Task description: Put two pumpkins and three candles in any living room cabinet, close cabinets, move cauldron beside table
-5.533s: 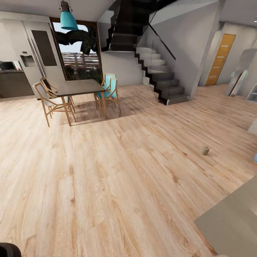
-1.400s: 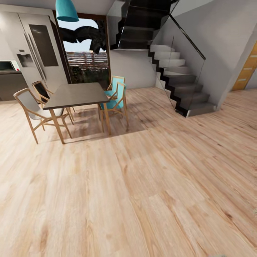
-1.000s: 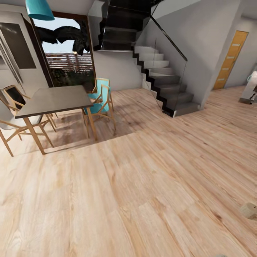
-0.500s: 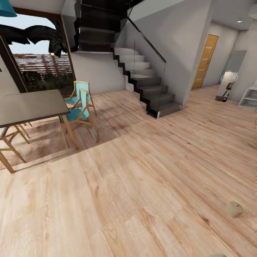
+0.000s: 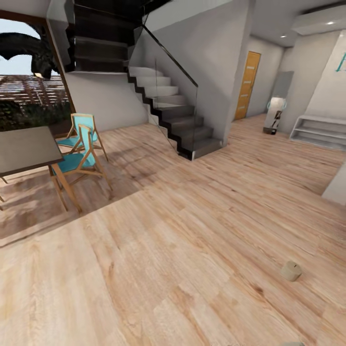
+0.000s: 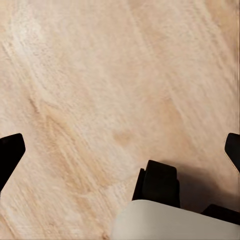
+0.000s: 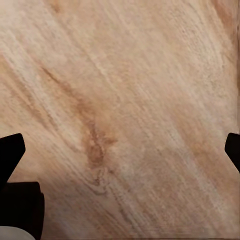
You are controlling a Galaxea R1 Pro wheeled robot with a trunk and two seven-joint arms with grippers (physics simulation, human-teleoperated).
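Note:
One candle (image 5: 290, 270), a stubby beige cylinder, lies alone on the wooden floor at the lower right of the head view. The pumpkins, the cabinet and the cauldron are out of view. In the left wrist view my left gripper (image 6: 120, 150) hangs open over bare floorboards, its black fingertips (image 6: 10, 155) far apart at the picture's edges. In the right wrist view my right gripper (image 7: 120, 150) is likewise open above the floor, with nothing between its fingertips (image 7: 10, 150).
A dark dining table (image 5: 21, 151) with teal-seated wooden chairs (image 5: 79, 161) stands at the left. A black-and-white staircase (image 5: 168, 113) with a glass rail rises at the back centre. An orange door (image 5: 246, 85) and a low white shelf (image 5: 317, 127) lie far right.
The camera has turned to the right, so table and stairs slid left in the picture. The candle came into view at the lower right and now sits further left.

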